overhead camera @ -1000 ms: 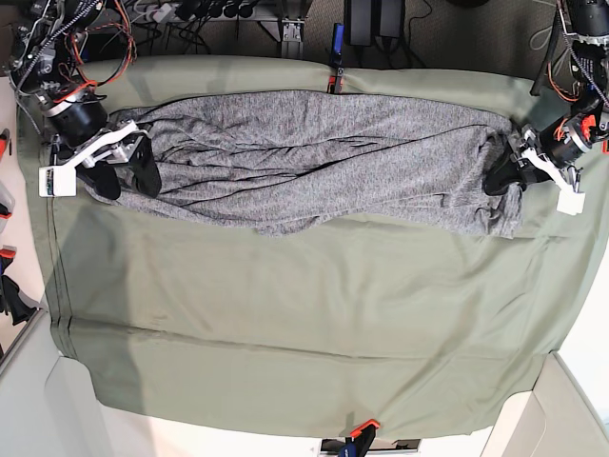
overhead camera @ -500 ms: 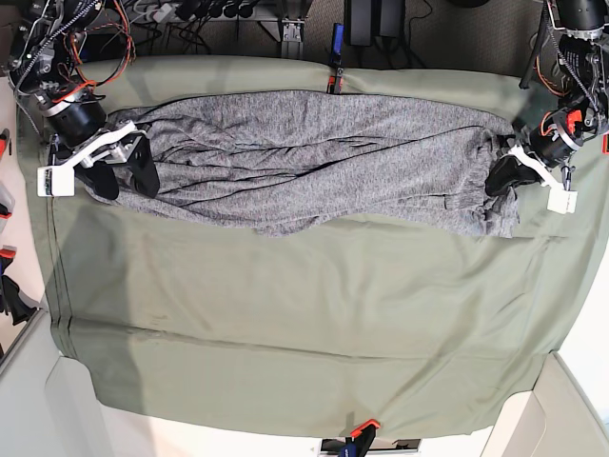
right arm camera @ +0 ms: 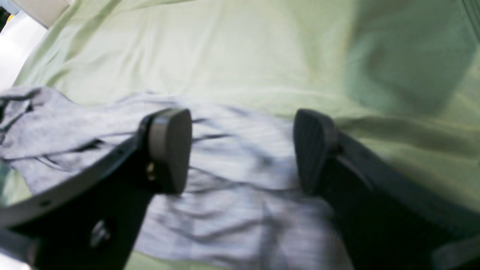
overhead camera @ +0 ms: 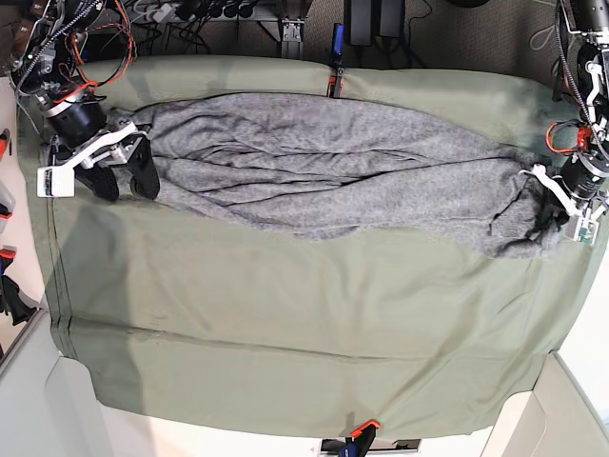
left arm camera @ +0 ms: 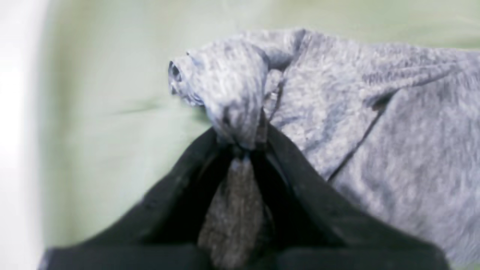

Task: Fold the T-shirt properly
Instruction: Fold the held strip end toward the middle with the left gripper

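Observation:
The heather-grey T-shirt (overhead camera: pixel 324 162) lies bunched and stretched in a long band across the far half of the table. My left gripper (overhead camera: pixel 549 207), at the right in the base view, is shut on the shirt's right end. In the left wrist view its black fingers (left arm camera: pixel 300 168) pinch a wad of grey knit (left arm camera: pixel 232 93), with more shirt (left arm camera: pixel 393 150) beyond. My right gripper (overhead camera: pixel 126 179) is open at the shirt's left end. In the right wrist view its pads (right arm camera: pixel 170 150) stand wide apart above the grey fabric (right arm camera: pixel 240 168), holding nothing.
A plain olive-green cloth (overhead camera: pixel 304 324) covers the table, held by an orange clamp at the back edge (overhead camera: pixel 333 78) and one at the front edge (overhead camera: pixel 363 428). Cables and power strips (overhead camera: pixel 190 11) lie behind the table. White table corners (overhead camera: pixel 38 381) show at the front.
My left gripper has closed on the shirt's end and moved right and toward the front, drawing the shirt along. My right gripper has stayed open in place.

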You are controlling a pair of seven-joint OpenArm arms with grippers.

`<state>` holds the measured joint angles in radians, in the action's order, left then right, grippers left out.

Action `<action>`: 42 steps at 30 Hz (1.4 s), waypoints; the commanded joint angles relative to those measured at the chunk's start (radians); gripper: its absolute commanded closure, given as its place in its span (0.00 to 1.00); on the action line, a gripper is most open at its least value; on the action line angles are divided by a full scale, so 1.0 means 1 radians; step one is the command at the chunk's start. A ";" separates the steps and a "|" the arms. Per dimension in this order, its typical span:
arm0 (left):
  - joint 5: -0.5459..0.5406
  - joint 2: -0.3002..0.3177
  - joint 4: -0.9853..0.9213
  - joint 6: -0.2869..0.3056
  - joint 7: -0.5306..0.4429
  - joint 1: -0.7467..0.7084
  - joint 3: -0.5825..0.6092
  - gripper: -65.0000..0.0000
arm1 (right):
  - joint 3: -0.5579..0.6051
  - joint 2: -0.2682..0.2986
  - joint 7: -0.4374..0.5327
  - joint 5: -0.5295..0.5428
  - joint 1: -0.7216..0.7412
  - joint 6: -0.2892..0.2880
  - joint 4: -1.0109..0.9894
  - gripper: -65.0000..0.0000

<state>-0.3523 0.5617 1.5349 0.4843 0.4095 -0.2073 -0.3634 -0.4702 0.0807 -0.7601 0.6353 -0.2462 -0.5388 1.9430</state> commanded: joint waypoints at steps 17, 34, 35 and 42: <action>0.037 -0.003 0.424 -0.061 0.000 -0.111 0.118 1.00 | -0.003 0.007 0.026 0.019 0.007 -0.008 0.019 0.35; 0.196 -0.171 0.344 -0.054 -0.021 -0.100 0.489 0.57 | -0.003 0.008 -0.010 0.052 0.007 -0.007 0.020 0.35; 0.193 -0.174 0.344 -0.055 -0.022 -0.101 0.489 0.47 | -0.006 0.008 -0.026 0.080 0.007 -0.007 0.023 0.35; 0.059 -0.177 0.370 -0.124 0.063 -0.100 0.488 0.42 | -0.095 0.003 -0.015 0.060 0.010 -0.007 0.084 0.35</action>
<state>-0.2836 0.3820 1.8816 0.3496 0.4973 -0.3161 0.1276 -0.5594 0.0750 -0.7963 0.6861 -0.2432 -0.5392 2.0113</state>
